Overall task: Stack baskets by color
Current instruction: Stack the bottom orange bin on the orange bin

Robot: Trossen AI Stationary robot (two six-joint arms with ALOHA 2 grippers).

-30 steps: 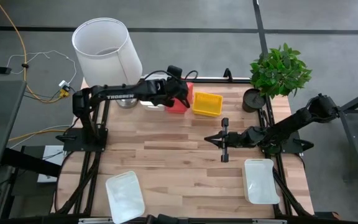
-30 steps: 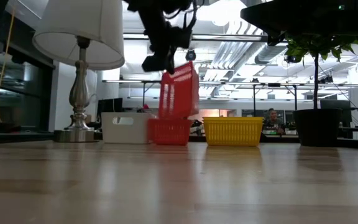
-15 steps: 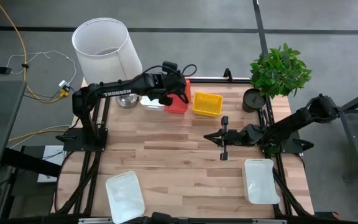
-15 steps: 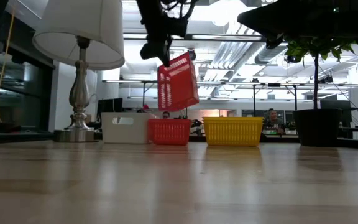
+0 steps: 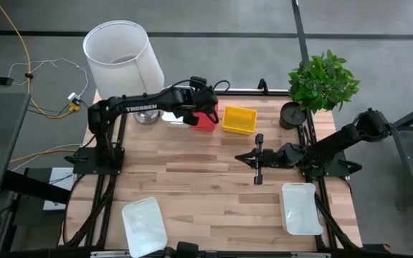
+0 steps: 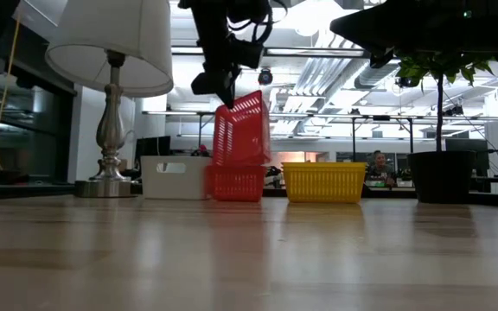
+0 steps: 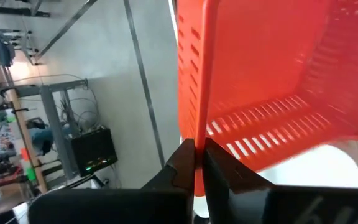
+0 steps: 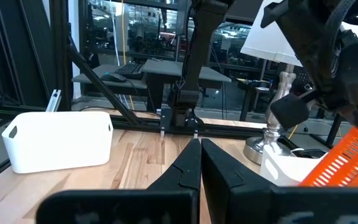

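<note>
My left gripper (image 5: pixel 198 111) is shut on a red basket (image 6: pixel 241 128) at the table's far side. This basket stands almost on end over a second red basket (image 6: pixel 236 183), which rests on its bottom on the table. A yellow basket (image 5: pixel 239 120) stands to the right of the red pair and a white basket (image 6: pixel 175 177) to the left. Two more white baskets (image 5: pixel 144 223) (image 5: pixel 300 208) lie near the front edge. My right gripper (image 5: pixel 258 163) hovers shut and level right of the table's middle, holding nothing. My left gripper pinches one side wall of the red basket at its rim (image 7: pixel 197 127), one finger (image 7: pixel 180 163) on each face. The fingers slant down toward the table's far side. The basket hangs steeply tilted, its lower end (image 6: pixel 240 161) at the rim of the red basket below; whether they touch, I cannot tell.
A lamp with a white shade (image 5: pixel 122 51) stands at the far left corner, its metal base (image 6: pixel 104 185) beside the white basket. A potted plant (image 5: pixel 321 82) stands at the far right corner. Bare wood lies across the table's middle (image 5: pixel 192 179).
Half a second ago my left gripper had raised the red basket and tipped it slantwise above the lower red basket. Since then it has tipped and come back down and a little toward the table's left, so the basket stands nearly on end again with its lower end at the lower basket's rim.
</note>
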